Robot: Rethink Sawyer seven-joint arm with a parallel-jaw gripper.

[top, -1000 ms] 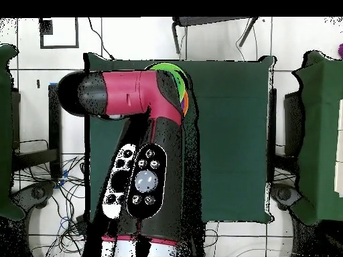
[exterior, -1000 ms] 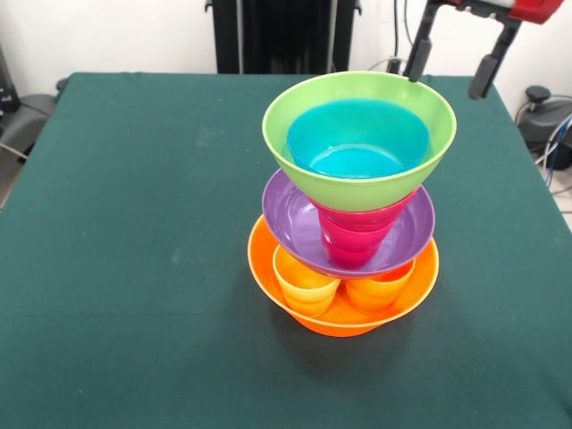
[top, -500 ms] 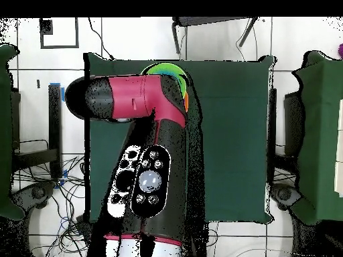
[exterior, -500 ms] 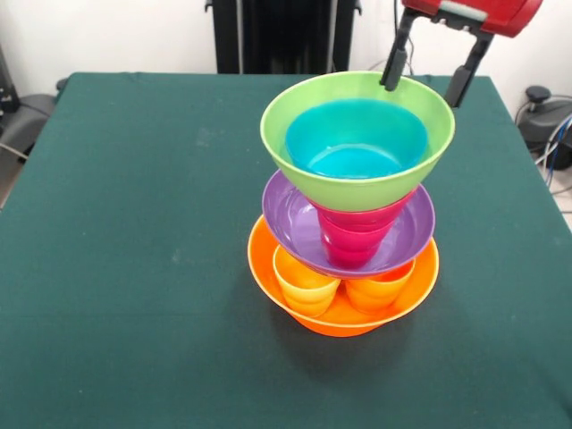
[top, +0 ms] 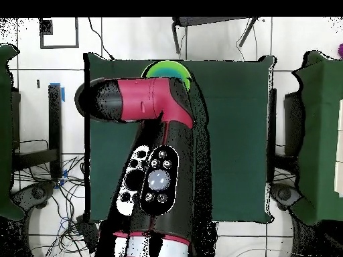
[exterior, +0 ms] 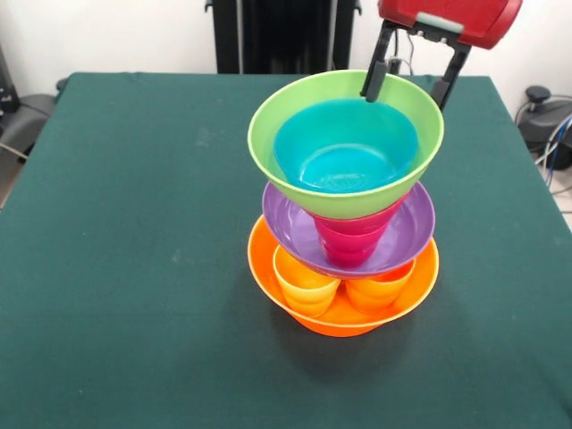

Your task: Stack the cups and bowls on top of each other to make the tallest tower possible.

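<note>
My tool (exterior: 409, 87) straddles the far rim of the lime green bowl (exterior: 295, 174), fingers spread, gripping nothing. Bowl tops the tower (exterior: 344, 268) mid-surface, directly below me and tilted.

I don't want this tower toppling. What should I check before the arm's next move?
1. Hand open: ok.
2. One finger inside the green bowl, one outside its far rim: ok.
3. Green bowl level on the red cup: not ok, it leans slightly.
4. Blue bowl nested in the green bowl: ok.
5. Purple bowl seated on the yellow cup and orange cup inside the orange bowl: ok.
</note>
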